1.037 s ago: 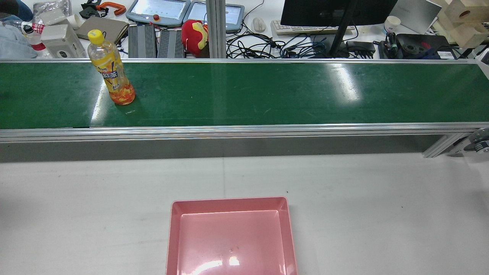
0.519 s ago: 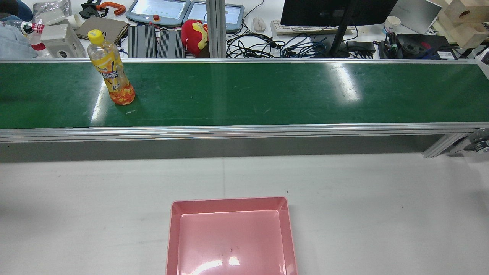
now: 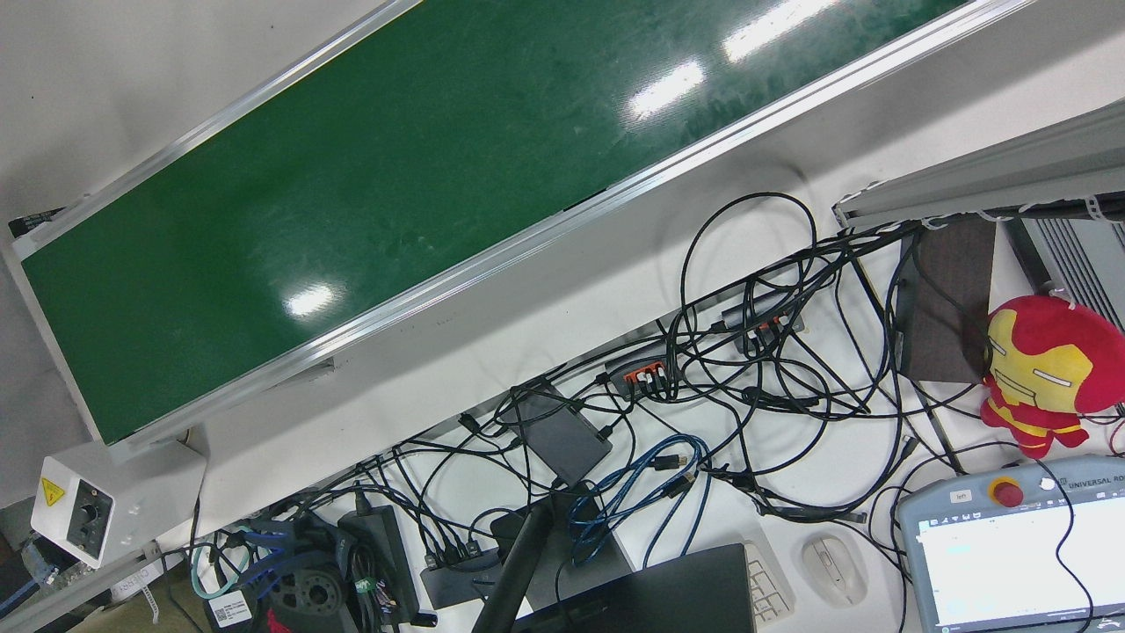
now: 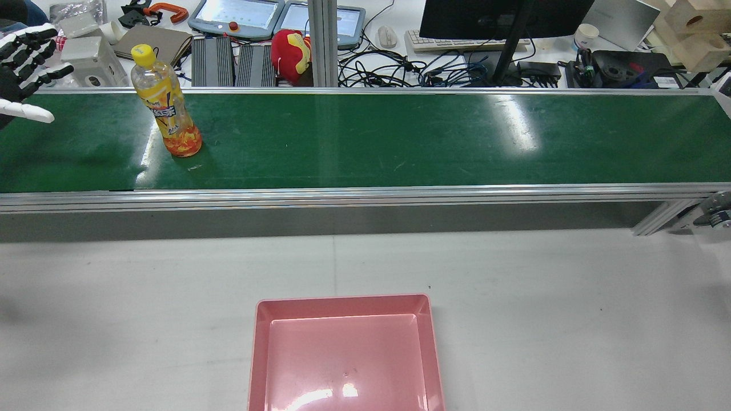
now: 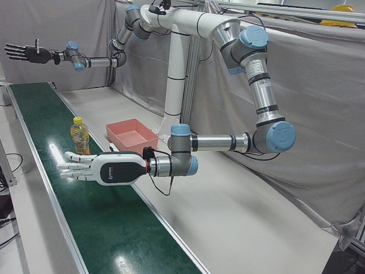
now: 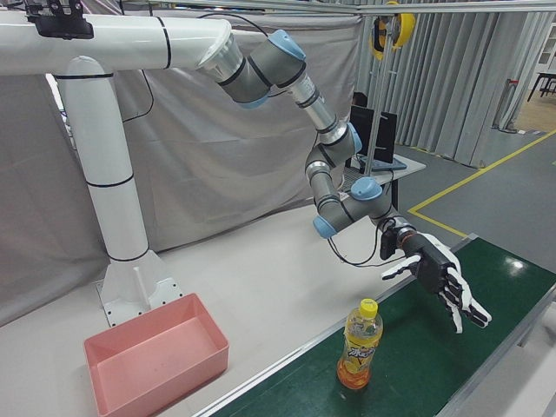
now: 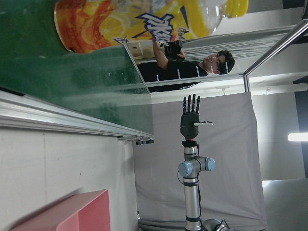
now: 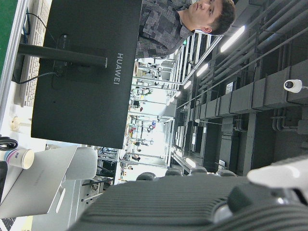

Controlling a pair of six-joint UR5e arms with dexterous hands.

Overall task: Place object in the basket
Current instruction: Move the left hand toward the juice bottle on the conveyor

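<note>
Your left hand (image 4: 25,71) has come into the rear view's left edge since a moment ago, fingers spread and holding nothing, near the upright juice bottle (image 4: 165,103) unmoved on the green conveyor belt (image 4: 400,137), while your right hand (image 5: 25,53) hangs open, far off.

Left hand (image 4: 25,74) cut by rear view's left edge; basket (image 4: 345,357) cropped at bottom

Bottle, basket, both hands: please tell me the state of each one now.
Bottle: upright on the green belt, cap on, untouched.
Basket: on the table, empty.
Left hand: open, beside the bottle, apart from it.
Right hand: open, raised, holding nothing.
</note>
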